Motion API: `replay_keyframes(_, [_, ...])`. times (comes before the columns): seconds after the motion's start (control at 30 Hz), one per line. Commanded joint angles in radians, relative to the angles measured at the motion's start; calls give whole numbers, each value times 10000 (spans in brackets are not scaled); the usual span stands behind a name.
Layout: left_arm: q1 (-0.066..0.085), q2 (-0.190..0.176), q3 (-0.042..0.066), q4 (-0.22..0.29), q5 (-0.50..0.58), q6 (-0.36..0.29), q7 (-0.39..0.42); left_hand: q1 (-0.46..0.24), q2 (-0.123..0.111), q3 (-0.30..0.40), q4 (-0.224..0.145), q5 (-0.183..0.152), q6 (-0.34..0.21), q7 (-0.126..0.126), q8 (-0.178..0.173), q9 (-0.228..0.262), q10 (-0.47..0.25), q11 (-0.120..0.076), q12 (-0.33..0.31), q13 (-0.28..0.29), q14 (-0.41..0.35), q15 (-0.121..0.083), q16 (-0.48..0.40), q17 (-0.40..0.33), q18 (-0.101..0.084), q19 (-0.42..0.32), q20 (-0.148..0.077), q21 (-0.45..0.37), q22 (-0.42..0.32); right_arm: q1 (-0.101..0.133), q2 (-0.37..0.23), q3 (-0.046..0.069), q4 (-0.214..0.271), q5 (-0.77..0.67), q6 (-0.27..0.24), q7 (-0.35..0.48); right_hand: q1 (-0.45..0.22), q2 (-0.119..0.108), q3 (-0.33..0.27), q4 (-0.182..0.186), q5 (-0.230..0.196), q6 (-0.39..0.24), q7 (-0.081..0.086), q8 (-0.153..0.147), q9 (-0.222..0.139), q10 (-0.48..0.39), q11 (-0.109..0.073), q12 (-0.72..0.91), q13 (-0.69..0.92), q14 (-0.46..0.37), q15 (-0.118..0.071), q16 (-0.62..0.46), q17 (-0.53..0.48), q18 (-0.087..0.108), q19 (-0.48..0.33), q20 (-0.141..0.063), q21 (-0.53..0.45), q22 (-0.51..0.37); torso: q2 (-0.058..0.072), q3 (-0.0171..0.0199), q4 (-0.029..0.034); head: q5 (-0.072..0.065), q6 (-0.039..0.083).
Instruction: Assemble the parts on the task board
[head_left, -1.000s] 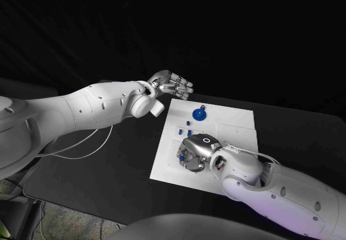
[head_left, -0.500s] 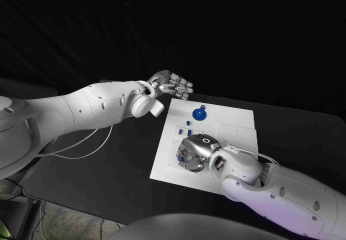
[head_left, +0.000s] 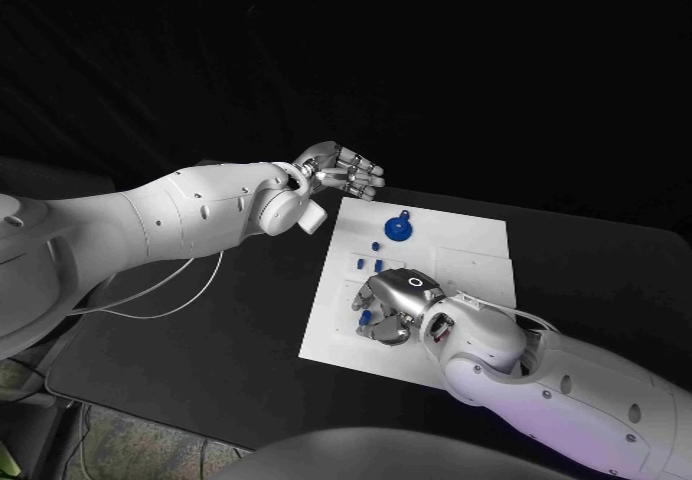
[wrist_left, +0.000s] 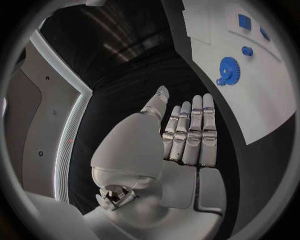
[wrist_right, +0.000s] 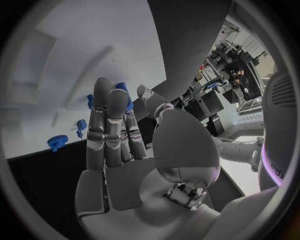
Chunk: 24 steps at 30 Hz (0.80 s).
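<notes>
the right robot hand is down over the near-left part of the flat white rectangular task board, its silver fingers bent toward the plate among small blue plastic parts. a blue piece shows right at its fingertips in the right wrist view, but i cannot tell whether it is pinched or only touched. by my reading, the step in hand is picking up or seating one of these small pieces, and most of the assembly is yet to be done.

the left robot hand hovers off the board's far-left corner, above the matte black surface; its fingers lie straight and side by side, with nothing in them.

near the board's far edge lies a round blue toothed gear with a small tab, flat and hard-looking, apart from both hands. two short blue pegs stand just beyond the right hand. the board is smooth, with shallow raised panels and recesses.

the next move likely calls for a fine, steady pinch and careful alignment over a recess, since the parts are small and slick.
</notes>
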Motion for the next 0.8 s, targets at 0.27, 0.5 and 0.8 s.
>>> replay_keyframes(0.27, [3,23,6,15,61,201,25,-102,-3,-28,41,-49,-47,41,-14,2,-47,3,-34,1,-25,-3,-28,21,3,-27,26,35,-31,-38,-120,-1,152,275,-1237,101,899,-405,-1294,987,-47,-1087,-112,-31,-22,-959,218,133,7,-43,231,9,-118,293,378,239,-88,-486,0,-3,4,-66,51])
replay_keyframes(0.5, [3,12,6,11,61,211,26,-102,-3,-28,41,-49,-47,41,-14,2,-47,3,-34,1,-25,-3,-28,21,3,-27,26,35,-31,-43,-470,11,448,628,-1788,264,960,-408,-1560,1279,-10,-1054,-84,-34,-23,-783,165,201,-1,-25,205,22,-156,274,388,226,-12,-706,-2,-5,10,-121,93])
replay_keyframes(0.8, [2,-52,5,30,61,196,115,-96,-2,-40,50,-51,-50,43,-16,2,-47,1,-34,1,-6,-9,-23,27,3,-21,24,37,-49,-36,-1653,880,813,3143,-1437,926,-104,390,-205,1572,-677,-581,169,-34,-20,1199,-238,42,23,139,-67,73,-127,-66,394,-56,357,-856,-43,-34,-33,-497,356])
